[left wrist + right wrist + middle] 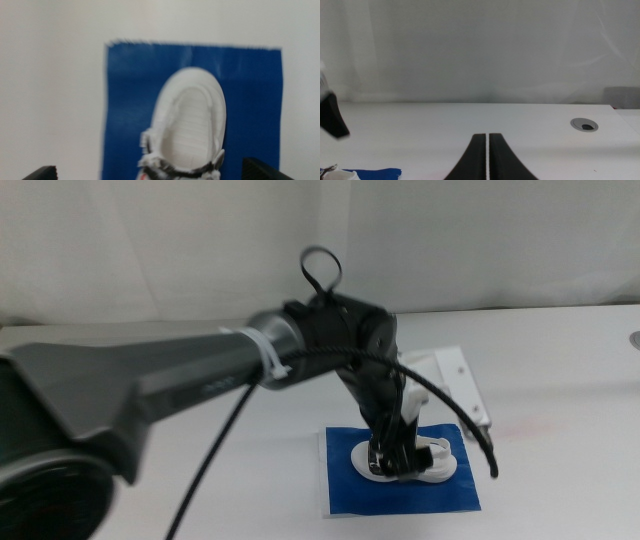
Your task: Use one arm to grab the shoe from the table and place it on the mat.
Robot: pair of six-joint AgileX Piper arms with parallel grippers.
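Note:
The white shoe [440,463] with black and red straps lies on the dark blue mat [345,490] near the table's front middle. The left arm [200,380] reaches in from the left, and its gripper [392,465] hangs straight down over the shoe's strap end. In the left wrist view the shoe [192,120] rests on the mat [130,90], and my left gripper [150,172] is open, its jaws wide apart on either side of the shoe. My right gripper [487,150] is shut and empty, waiting low over the table.
The white table [560,410] spreads around the mat. The white plate [455,380] seen behind the mat is part of the left arm's wrist. A round grey cable hole [583,125] sits at the table's right. A white curtain backs the scene.

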